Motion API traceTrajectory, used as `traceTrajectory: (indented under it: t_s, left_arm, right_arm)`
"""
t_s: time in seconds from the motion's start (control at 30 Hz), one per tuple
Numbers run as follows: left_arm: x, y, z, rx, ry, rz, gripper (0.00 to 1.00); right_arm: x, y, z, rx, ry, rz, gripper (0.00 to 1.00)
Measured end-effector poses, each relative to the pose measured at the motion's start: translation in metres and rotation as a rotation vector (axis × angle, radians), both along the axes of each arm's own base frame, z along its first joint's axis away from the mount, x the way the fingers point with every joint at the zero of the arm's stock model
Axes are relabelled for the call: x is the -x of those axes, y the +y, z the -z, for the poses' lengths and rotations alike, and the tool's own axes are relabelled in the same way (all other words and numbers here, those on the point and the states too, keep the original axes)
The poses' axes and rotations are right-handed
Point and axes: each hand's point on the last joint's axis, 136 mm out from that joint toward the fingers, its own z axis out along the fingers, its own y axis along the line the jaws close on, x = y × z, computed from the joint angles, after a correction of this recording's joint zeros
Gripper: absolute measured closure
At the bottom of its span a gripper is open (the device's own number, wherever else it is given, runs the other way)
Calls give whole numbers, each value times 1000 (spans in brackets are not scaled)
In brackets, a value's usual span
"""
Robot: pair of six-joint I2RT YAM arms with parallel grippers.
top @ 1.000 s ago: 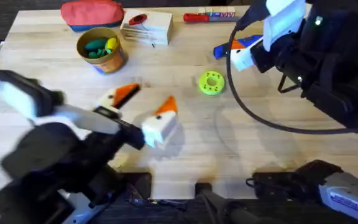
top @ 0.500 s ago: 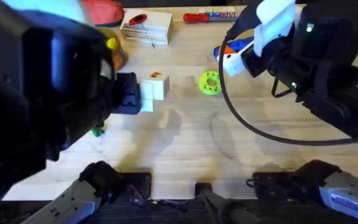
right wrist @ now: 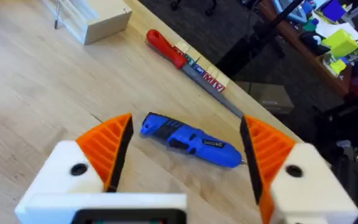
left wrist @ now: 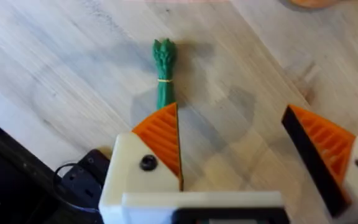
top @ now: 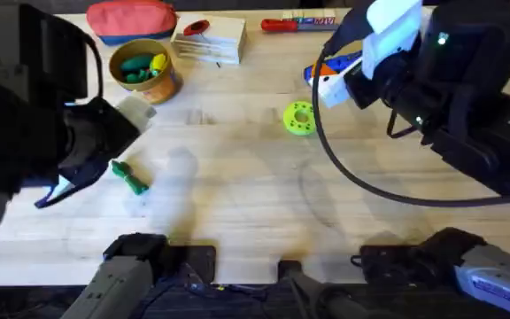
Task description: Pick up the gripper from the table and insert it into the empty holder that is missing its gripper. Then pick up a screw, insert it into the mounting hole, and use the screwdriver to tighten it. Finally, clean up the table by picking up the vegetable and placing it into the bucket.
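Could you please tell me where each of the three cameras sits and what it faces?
Overhead: above the arm bases, looking down and forward over the table; both arms show.
Left wrist: looks down past its open gripper at the green vegetable, also seen overhead.
Right wrist: looks past its open gripper at the blue screwdriver.

One bucket [top: 145, 69], one blue screwdriver [right wrist: 190, 140], one red-handled file [right wrist: 185, 62], one loose vegetable [left wrist: 163, 70], one pouch [top: 131, 19], one green spool [top: 300, 118].

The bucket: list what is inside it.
The overhead view shows the bucket holding a green piece and a yellow piece near its rim. Anything beneath them, and the bucket's floor, is covered, so I cannot tell what else is there.
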Motion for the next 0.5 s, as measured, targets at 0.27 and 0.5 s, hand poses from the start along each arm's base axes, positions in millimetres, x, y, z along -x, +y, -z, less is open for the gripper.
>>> traceTrajectory:
  t_s: [0.27,0.5]
  left_arm:
    - [-5,33,27,-4,153,-96,15]
    - [-12,47,56,10,282,-121,16]
  right_arm:
    - [0,0,0,0,0,0,10]
    - [0,0,0,0,-1,0,10]
